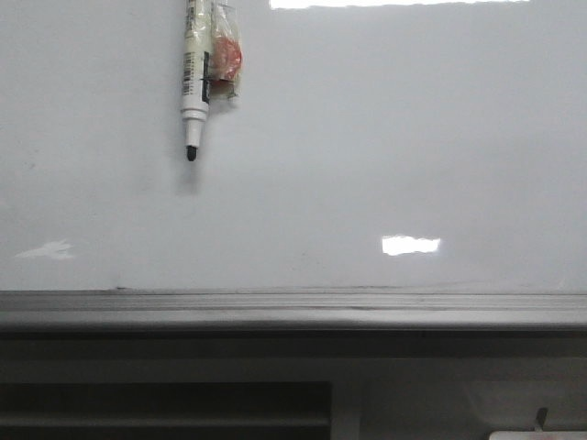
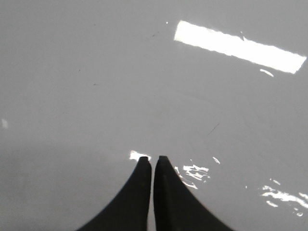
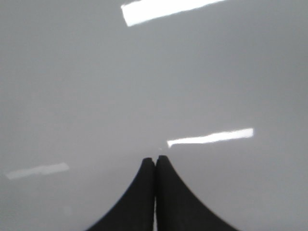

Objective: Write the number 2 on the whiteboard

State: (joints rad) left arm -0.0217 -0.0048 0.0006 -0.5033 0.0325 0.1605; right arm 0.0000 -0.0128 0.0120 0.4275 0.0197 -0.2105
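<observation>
The glossy white whiteboard (image 1: 367,147) fills the front view, with a grey metal ledge (image 1: 293,310) along its lower edge. No number 2 shows on it. A white marker (image 1: 193,82) with a black tip hangs on the board at the upper left, tip down, beside a clear packet with a red thing (image 1: 226,57). Neither gripper shows in the front view. My left gripper (image 2: 152,159) is shut and empty over a glossy white surface (image 2: 96,86). My right gripper (image 3: 155,158) is shut and empty over a similar white surface (image 3: 96,86).
Below the ledge is a dark recess with a grey panel (image 1: 165,408). A pale object's edge (image 1: 541,433) shows at the bottom right corner. Bright light reflections lie on the board (image 1: 410,245).
</observation>
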